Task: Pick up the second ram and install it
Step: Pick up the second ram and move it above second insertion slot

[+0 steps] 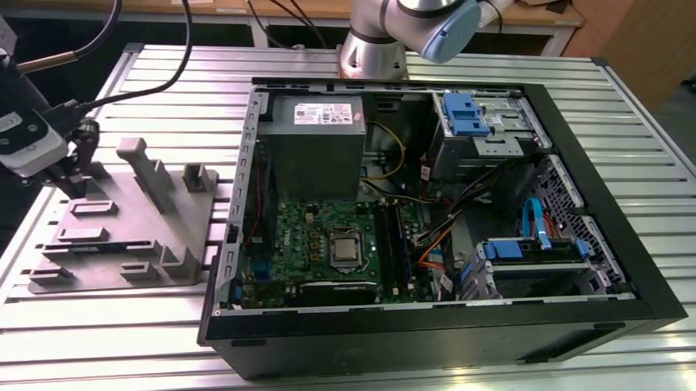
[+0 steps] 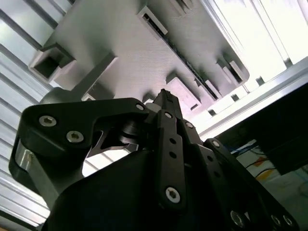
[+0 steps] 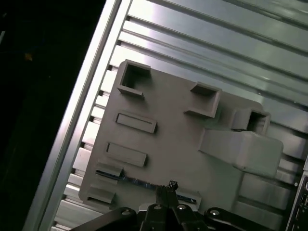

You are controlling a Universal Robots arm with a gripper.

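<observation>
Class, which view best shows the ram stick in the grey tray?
First wrist view: the ram stick runs along a slot in the tray by the end effector. Second wrist view shows a dark edge; exterior view, a faint line.

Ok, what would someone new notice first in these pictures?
The open computer case dominates the exterior view, its green motherboard and blue drive brackets exposed. At that view's left, the end effector hovers over a grey slotted tray. In the first wrist view, the second ram lies in a tray slot right by its tips.
</observation>
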